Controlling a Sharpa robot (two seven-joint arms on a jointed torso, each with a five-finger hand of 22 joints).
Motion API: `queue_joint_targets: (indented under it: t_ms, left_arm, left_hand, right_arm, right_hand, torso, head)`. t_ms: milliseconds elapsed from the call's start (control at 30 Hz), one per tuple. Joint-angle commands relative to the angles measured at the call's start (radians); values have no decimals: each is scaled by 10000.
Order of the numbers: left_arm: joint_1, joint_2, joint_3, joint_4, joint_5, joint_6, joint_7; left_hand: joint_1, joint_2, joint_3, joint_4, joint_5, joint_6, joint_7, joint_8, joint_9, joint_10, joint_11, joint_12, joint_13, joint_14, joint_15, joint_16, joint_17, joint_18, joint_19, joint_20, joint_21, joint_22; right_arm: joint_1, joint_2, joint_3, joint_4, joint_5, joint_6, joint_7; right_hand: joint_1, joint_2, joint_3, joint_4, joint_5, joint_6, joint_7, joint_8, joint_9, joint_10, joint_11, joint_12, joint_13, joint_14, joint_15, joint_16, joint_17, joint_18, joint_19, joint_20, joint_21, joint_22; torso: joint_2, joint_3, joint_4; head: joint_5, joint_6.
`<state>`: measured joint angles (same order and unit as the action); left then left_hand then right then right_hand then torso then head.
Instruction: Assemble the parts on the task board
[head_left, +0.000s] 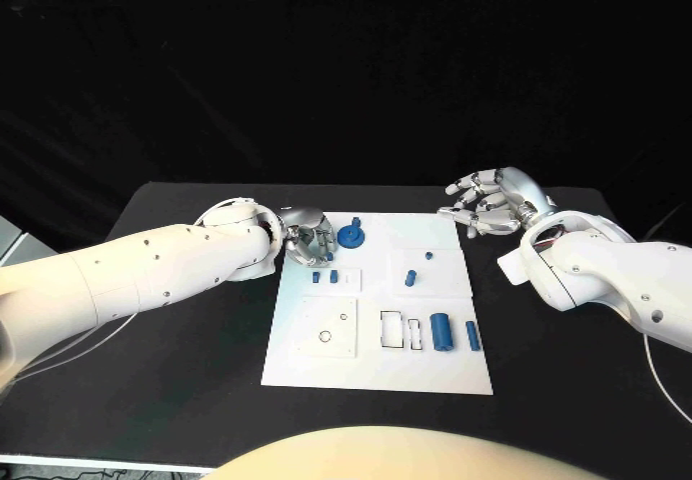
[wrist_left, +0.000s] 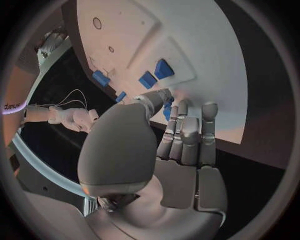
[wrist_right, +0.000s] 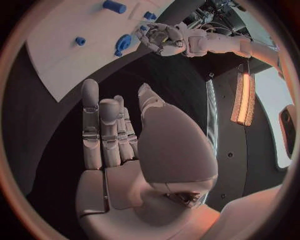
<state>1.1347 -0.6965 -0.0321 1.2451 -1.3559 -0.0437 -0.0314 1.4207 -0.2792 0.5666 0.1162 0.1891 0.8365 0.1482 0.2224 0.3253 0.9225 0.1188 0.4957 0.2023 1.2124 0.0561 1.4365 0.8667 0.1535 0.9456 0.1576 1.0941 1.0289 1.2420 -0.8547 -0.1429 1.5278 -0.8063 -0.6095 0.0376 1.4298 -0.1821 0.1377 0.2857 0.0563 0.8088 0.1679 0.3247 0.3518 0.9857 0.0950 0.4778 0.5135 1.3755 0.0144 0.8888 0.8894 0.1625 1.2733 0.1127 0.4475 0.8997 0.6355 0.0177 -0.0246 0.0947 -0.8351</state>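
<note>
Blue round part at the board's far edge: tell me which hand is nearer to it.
Left. The left hand sits just beside the blue round part at the board's edge; the right hand hovers off the board's far right corner, fingers spread.

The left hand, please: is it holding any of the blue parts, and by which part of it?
It cannot be told. The left hand is at the task board's far left corner beside small blue parts, fingertips near one, but no grasp shows.

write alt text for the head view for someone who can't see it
A white task board lies on a black table with small blue parts on it. The robot's left hand is at the board's far left corner, beside a round blue part. Its right hand hovers open, fingers spread, off the board's far right corner.
</note>
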Motion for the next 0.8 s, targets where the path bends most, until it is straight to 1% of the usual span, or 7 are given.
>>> queue_joint_targets:
  t_ms: [33, 133, 233, 333, 367, 533, 800]
  left_arm:
    - [2, -81, 6, 32, 46, 213, -219]
    - [2, -207, 10, 55, 42, 227, -292]
    - [3, -390, 51, 59, 226, -4, -273]
    - [13, -604, 110, 1, 1014, -639, 39]
    - [22, -681, 126, -41, 1528, -898, 252]
    - [61, -1025, 161, -176, 4458, -1652, 1367]
    - [77, -1763, 174, 557, 9092, -1481, 3116]
  left_hand:
    - [-109, 2, -137, 11, 24, -106, -33, -102, -19, -219, 41, 59, 55, -193, 30, -74, -235, 97, -199, 28, -157, -126]
    - [-114, 32, -499, 65, 31, -319, -141, -251, -51, -787, 174, 213, 185, -607, 165, -159, -799, 156, -505, 142, -464, -370]
    - [162, 266, -1308, 215, 56, -779, -331, -504, -165, -1726, 348, 538, 352, -1030, 307, -180, -1481, 199, -656, 287, -699, -532]
    - [484, 486, -1540, 351, 86, -853, -237, -545, -208, -2159, 439, 685, 323, -1548, 377, -393, -2457, 212, -617, 367, -732, -544]
    - [585, 506, -1459, 410, 84, -747, -137, -492, -204, -2156, 420, 816, 321, -2262, 358, -853, -3608, 227, -638, 357, -764, -571]
    - [1022, 440, -376, 272, 88, 69, 531, 56, -129, -1737, 333, 1130, 124, -2434, 204, -1347, -4153, 300, -1129, 206, -1116, -838]
    - [879, 349, 268, -154, 70, 397, 459, 425, -112, -1002, 169, 1485, -11, -2816, 106, -2142, -4681, 304, -1557, 104, -1210, -745]
  right_arm:
    - [-9, 13, 2, -60, -747, 821, -295]
    - [-12, 30, 2, -149, -1425, 1290, -461]
    - [-14, 80, 2, -301, -2597, 1873, -615]
    - [-22, 172, 1, -472, -4132, 2355, -728]
    - [-26, 212, 0, -538, -4564, 2517, -778]
    - [-91, 409, -10, -757, -6232, 3014, -1104]
    - [-312, 850, -23, -1094, -8059, 2885, -1962]
  right_hand:
    - [342, 6, 119, -95, 44, 246, 28, 93, -35, 61, -16, -449, -515, 468, -65, 882, 797, -105, 537, -50, 1382, 862]
    - [743, -33, 472, -176, 38, 471, -28, 74, -120, 318, -48, -1024, -1124, 866, -116, 1957, 1739, -321, 1039, -119, 3020, 1914]
    - [1072, -339, 1239, -91, 44, 914, -138, -104, -313, 1009, -137, -2040, -2125, 1269, -184, 3478, 3091, -641, 1556, -196, 5298, 3430]
    - [1179, -520, 1771, -84, 47, 1076, -139, -274, -420, 1343, -136, -2588, -2612, 1289, -153, 3787, 3323, -730, 1654, -204, 5988, 3936]
    - [1193, -627, 1913, -95, 45, 1121, -178, -329, -448, 1445, -139, -2749, -2748, 1289, -166, 3859, 3378, -749, 1672, -212, 6165, 4068]
    - [1177, -834, 2452, -145, 43, 1261, -210, -516, -522, 1642, -130, -3315, -3196, 1307, -146, 4068, 3515, -788, 1669, -208, 6476, 4350]
    - [1003, -995, 2795, -205, 41, 1284, -265, -696, -576, 1603, -138, -3746, -3539, 1343, -131, 4255, 3640, -810, 1680, -236, 6686, 4544]
  torso:
    - [1, 0, -11]
    - [-2, 1, -11]
    - [0, -5, 2]
    - [-5, -3, -4]
    - [-8, 0, -7]
    - [0, 19, -4]
    - [20, -1, 5]
  head:
    - [5, 12]
    - [-32, 33]
    - [-106, 69]
    - [-184, 119]
    - [-199, 123]
    - [-291, 181]
    - [-391, 236]
